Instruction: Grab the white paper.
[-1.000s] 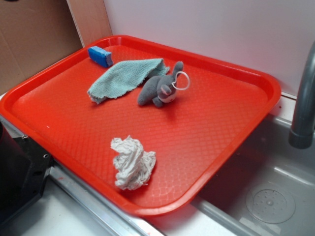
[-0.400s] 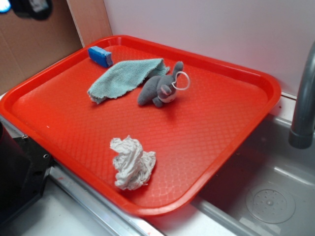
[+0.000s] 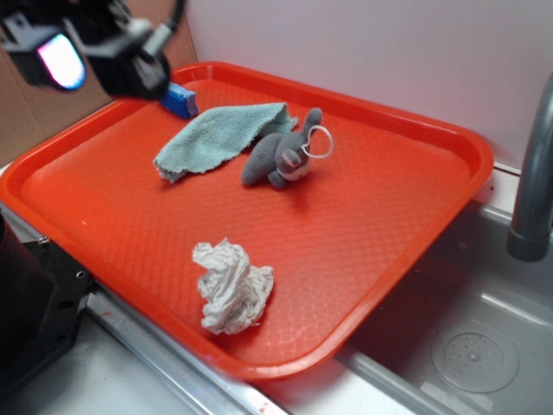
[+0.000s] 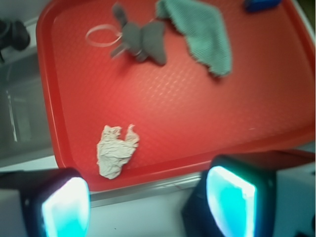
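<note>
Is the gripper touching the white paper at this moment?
Apart. In the exterior view the gripper is at the tray's far left corner, while the white paper lies alone near the front rim. The wrist view also shows the paper with bare tray around it.

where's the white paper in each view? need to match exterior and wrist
Exterior: the white paper lies low and left of centre, near the front rim of the red tray.
Wrist: the white paper lies lower left, near the tray's bottom rim, above the left finger.
Shared landmark: the grey plush toy, beside the teal cloth.
</note>
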Robot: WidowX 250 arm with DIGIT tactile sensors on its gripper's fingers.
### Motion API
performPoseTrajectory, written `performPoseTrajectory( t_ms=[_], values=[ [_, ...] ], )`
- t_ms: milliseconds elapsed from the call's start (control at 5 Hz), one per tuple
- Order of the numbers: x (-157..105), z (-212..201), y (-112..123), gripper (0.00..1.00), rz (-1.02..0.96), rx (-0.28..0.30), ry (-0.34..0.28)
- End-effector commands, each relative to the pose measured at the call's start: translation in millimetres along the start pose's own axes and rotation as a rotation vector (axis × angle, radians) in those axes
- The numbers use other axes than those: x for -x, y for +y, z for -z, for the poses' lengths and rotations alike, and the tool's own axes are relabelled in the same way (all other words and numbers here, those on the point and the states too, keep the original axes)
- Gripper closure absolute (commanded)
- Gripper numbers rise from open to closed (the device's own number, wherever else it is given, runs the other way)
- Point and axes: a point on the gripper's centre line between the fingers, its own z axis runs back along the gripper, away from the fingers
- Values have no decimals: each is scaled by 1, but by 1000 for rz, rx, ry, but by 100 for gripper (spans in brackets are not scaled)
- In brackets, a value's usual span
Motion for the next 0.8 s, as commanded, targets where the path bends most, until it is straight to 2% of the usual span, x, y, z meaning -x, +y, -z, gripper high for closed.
performPoseTrajectory(
  t_ms=[0,200,400,600],
  values=[
    [6,39,-30,0,-37,31,-26],
    [11,72,-40,0,-20,21,11],
    [12,95,-41,0,-44,-25,9],
    [15,126,-46,0,25,14,75]
  ],
)
